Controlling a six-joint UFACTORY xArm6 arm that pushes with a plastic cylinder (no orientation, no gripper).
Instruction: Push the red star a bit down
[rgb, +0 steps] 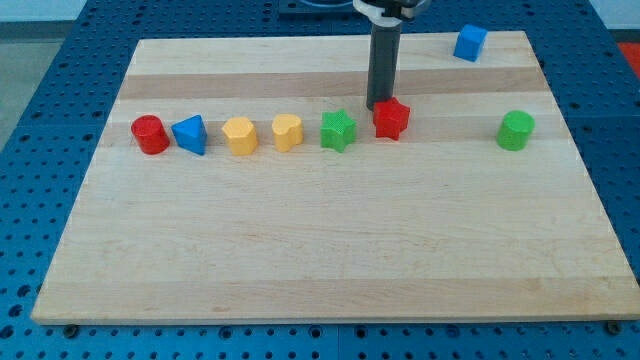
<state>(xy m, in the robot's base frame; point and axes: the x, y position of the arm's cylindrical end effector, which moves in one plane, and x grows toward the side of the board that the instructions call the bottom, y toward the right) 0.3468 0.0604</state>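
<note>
The red star (392, 119) lies on the wooden board (330, 250), right of the board's middle in its upper part. My tip (381, 104) is at the star's upper left edge, touching or almost touching it. The dark rod rises straight up from there to the view's top. A green star (339, 130) lies just left of the red star, with a small gap between them.
A row runs left from the green star: a yellow heart (287, 132), a yellow hexagon (240, 135), a blue triangle (190, 134), a red cylinder (150, 134). A green cylinder (516, 130) stands at the right. A blue cube (470, 43) sits at the top right edge.
</note>
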